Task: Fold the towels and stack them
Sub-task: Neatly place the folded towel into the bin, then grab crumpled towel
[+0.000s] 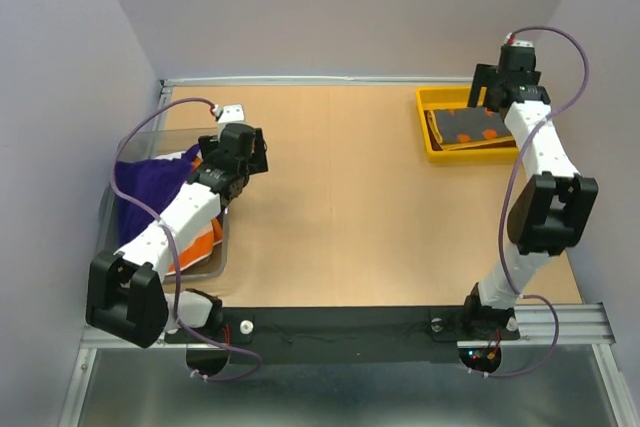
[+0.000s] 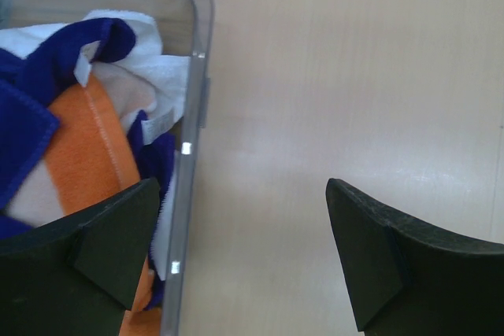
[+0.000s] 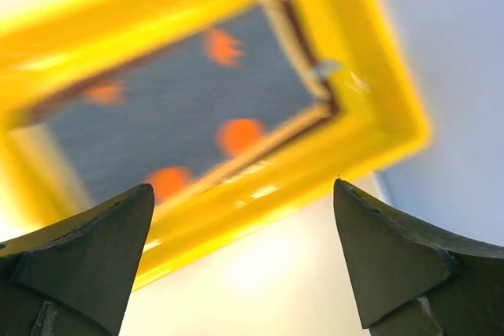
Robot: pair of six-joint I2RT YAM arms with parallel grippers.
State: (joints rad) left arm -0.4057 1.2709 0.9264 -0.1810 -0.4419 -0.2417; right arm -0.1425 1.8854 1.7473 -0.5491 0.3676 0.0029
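Note:
A deep purple towel and an orange-and-white towel lie crumpled in the clear bin at the left. My left gripper is open and empty at the bin's far right corner. In the left wrist view it straddles the bin rim, with the purple towel and orange-and-white towel to its left. A folded dark towel with orange spots lies in the yellow tray. My right gripper hovers open and empty over it. This towel looks blurred in the right wrist view.
The yellow tray stands at the back right corner near the right wall. The clear bin stands against the left wall. White cloth shows among the towels in the bin. Bare wooden table lies between the bin and the tray.

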